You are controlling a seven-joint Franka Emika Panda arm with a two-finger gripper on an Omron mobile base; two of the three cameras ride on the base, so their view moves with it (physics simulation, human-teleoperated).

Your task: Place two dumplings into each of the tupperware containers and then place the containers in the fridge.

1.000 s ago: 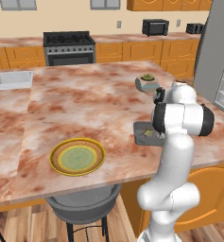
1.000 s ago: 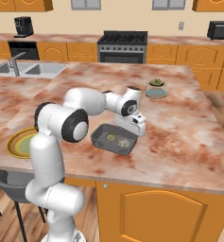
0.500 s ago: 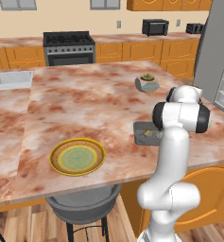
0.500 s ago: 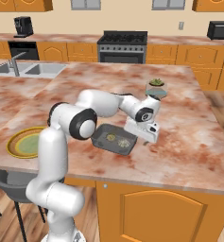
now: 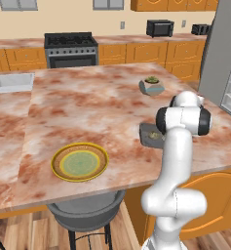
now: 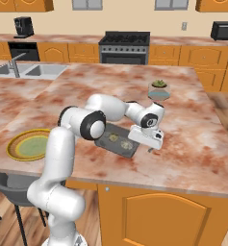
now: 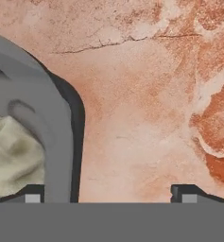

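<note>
A dark grey tupperware container (image 6: 106, 143) lies on the marble island, near its front edge, with two tan dumplings (image 6: 113, 138) inside. My gripper (image 6: 151, 148) hangs low at the container's right end, pointing down, open and holding nothing. The hand view puts one fingertip (image 7: 30, 196) over the container's rim (image 7: 54, 113), beside a dumpling (image 7: 9, 156). The other fingertip (image 7: 184, 193) is over bare counter. In the left base view my arm covers most of the container (image 5: 147, 133). The grey fridge (image 5: 217, 53) stands at the far right, white shelves showing.
A potted plant in a grey bowl (image 6: 158, 89) sits behind the container. A yellow-rimmed plate (image 5: 79, 162) lies to the left near the island's front edge. A sink (image 6: 29, 71) is at the far left. Bare marble (image 7: 146, 123) spreads right of the container.
The hand has swung from behind the container to its right end and dropped lower. The jaws stayed open. Container and dumplings have shifted slightly.
</note>
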